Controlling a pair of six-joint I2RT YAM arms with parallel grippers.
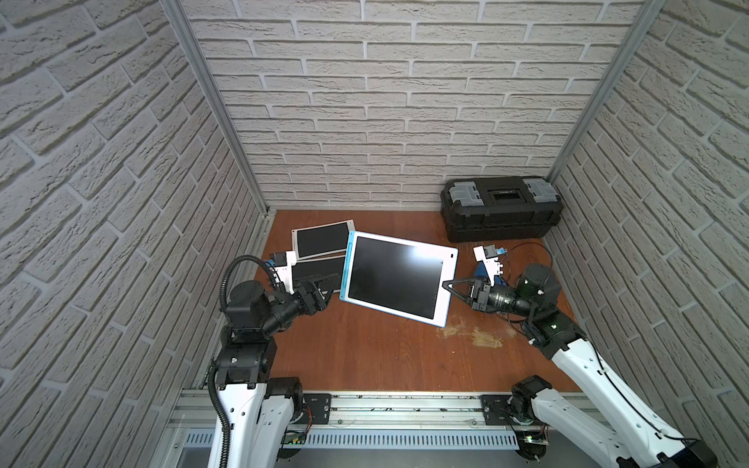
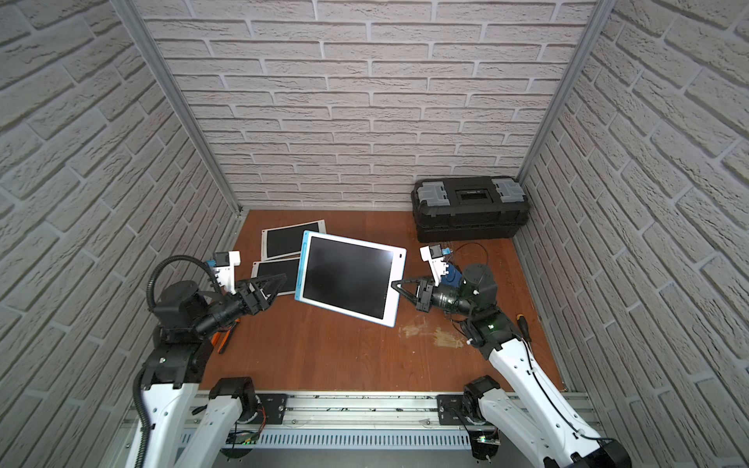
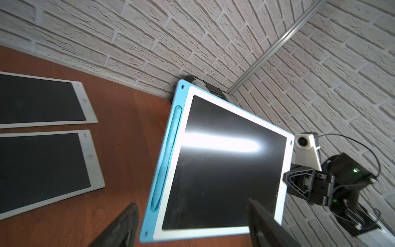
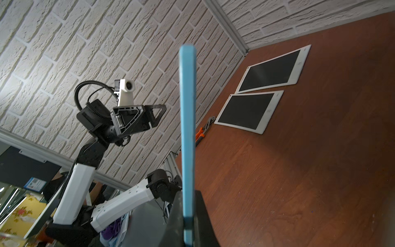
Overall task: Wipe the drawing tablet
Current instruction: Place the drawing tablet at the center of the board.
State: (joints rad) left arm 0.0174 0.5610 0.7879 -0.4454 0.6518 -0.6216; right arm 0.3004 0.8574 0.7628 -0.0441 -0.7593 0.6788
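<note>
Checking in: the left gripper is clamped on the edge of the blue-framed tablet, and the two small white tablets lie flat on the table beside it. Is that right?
Not the left. The right wrist view shows the right gripper shut on the edge of the blue-framed tablet; the left gripper stands open beside it. The two small white tablets do lie flat on the table.

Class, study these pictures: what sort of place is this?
Probably a robot test cell dressed as a workshop: brick-patterned wall panels in metal framing, an aluminium mounting rail, and a black toolbox on the wooden table.
</note>
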